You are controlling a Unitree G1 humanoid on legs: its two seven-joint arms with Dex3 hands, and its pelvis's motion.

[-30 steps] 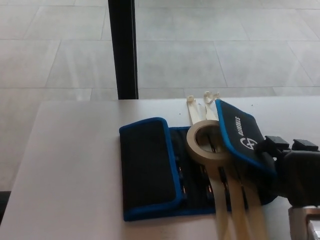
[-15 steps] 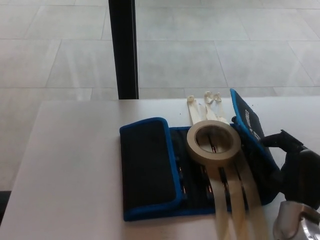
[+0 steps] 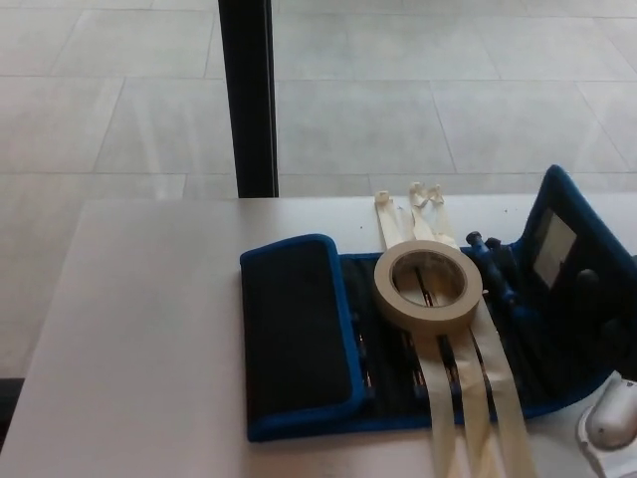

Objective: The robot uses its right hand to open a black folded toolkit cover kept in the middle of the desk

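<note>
I see the toolkit cover (image 3: 398,339) lying mid-worktop (image 3: 139,339), its left flap (image 3: 297,334) folded over, its right flap (image 3: 567,249) raised against my right hand (image 3: 597,309). A tape roll (image 3: 423,284) rests on the cover's middle, with strips (image 3: 468,408) trailing toward me. A post (image 3: 247,95) stands behind the worktop.

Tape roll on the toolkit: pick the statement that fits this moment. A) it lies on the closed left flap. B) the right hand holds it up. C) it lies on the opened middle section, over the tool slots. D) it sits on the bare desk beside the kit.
C: the tape roll lies flat on the toolkit's opened middle section, tool slots showing through its hole, with the folded left flap beside it.
</note>
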